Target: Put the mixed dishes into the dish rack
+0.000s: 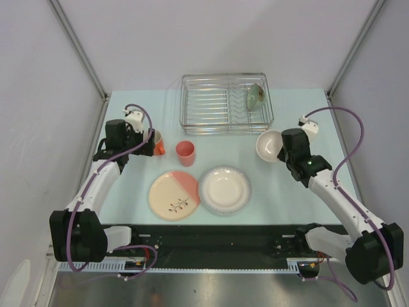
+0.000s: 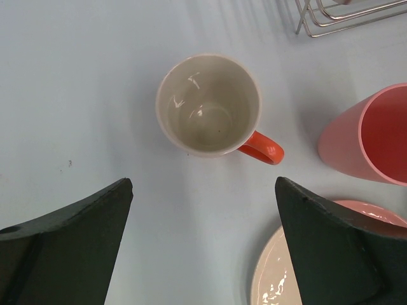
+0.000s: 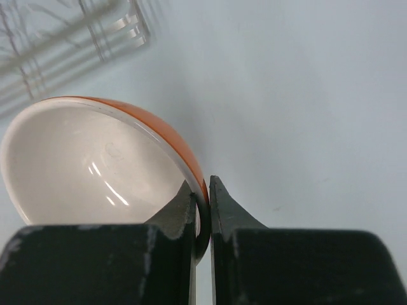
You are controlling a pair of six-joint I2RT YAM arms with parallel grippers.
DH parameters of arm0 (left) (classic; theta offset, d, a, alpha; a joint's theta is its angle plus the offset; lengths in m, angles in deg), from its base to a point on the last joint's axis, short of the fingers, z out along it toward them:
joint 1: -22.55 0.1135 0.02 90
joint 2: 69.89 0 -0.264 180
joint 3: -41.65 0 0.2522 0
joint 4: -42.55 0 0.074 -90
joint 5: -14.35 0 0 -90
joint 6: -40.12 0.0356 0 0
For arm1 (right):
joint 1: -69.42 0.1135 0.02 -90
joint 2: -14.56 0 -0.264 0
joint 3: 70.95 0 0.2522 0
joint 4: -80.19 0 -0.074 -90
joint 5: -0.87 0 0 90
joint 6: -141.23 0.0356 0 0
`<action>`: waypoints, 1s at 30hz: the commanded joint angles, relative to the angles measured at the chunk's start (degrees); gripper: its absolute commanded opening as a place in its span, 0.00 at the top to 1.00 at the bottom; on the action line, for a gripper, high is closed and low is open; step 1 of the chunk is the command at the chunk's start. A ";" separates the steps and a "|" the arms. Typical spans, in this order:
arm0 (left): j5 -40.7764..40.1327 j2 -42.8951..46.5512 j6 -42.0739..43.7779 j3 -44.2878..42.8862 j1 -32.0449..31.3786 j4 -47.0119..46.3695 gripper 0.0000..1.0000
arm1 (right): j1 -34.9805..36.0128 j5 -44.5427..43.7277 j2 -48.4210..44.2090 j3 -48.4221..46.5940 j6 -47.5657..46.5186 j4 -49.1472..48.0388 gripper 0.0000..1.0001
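The silver wire dish rack (image 1: 204, 105) stands at the back with the green bowl (image 1: 255, 97) on edge in its right part. My left gripper (image 1: 144, 143) is open above the orange mug (image 1: 157, 142); in the left wrist view the mug (image 2: 208, 105) stands upright just beyond my spread fingers (image 2: 95, 222). My right gripper (image 1: 282, 151) is shut on the near rim of the pale pink bowl (image 1: 269, 144), one finger inside and one outside (image 3: 202, 185); the bowl (image 3: 82, 165) is tilted. The small pink cup (image 1: 185, 153), the cream-and-pink plate (image 1: 174, 195) and the white plate (image 1: 225, 190) lie on the table.
In the left wrist view the pink cup (image 2: 369, 136) stands right of the mug, the cream-and-pink plate's edge (image 2: 273, 279) is under my right finger, and a rack corner (image 2: 331, 19) is at the top. The rack (image 3: 63, 44) shows blurred behind the bowl. Grey walls close in both sides.
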State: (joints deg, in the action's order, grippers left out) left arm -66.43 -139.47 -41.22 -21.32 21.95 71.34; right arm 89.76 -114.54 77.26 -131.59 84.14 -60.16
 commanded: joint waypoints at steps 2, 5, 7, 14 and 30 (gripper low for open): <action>0.81 0.59 0.39 -0.45 0.43 -1.32 0.00 | 6.11 -20.79 0.05 -9.54 -7.84 -3.03 1.00; 0.81 0.50 0.30 -1.06 0.43 -0.88 0.00 | 8.83 -31.09 3.56 -13.41 -14.26 -8.30 1.00; 0.72 0.67 0.38 -1.24 0.43 -0.35 0.00 | 9.02 -35.73 9.18 -18.50 -18.99 -11.47 1.00; -0.33 1.73 1.00 -0.80 0.43 -0.17 0.00 | 8.31 -43.67 27.02 -34.41 -32.54 -15.87 1.00; -0.25 2.52 1.09 0.25 0.43 -0.44 0.00 | 10.42 -48.59 49.79 -51.29 -39.84 -11.04 1.00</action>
State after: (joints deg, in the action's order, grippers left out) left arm -66.50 -139.21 -41.19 -21.32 21.95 71.86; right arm 98.98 -157.97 122.70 -177.75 48.95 -69.21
